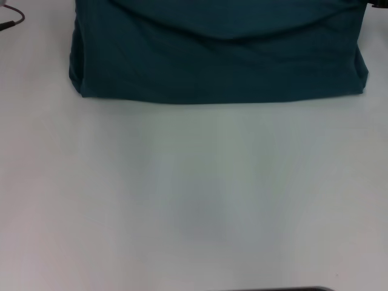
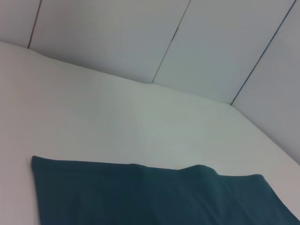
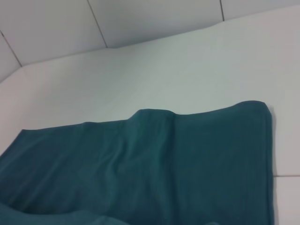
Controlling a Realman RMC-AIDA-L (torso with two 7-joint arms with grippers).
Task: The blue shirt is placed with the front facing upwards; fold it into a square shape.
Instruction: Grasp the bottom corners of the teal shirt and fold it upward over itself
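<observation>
the blue shirt (image 1: 218, 54) lies as a wide band at 12 o'clock on the white table (image 1: 194, 194), long axis running 9 to 3, so neither arm looks nearer; no gripper shows, so their jaws cannot be told.

Looks like a bare lab or test cell rather than a home: a plain white desk (image 1: 194, 200) filling the head view, with a thin black cable (image 1: 12, 19) trailing in just beside the far left corner of the blue shirt (image 1: 218, 54). Closed in beyond the desk by pale flat wall panels (image 2: 103, 37) split by thin dark seams, meeting the desk's far edge in both wrist views. Nothing domestic on show.
</observation>
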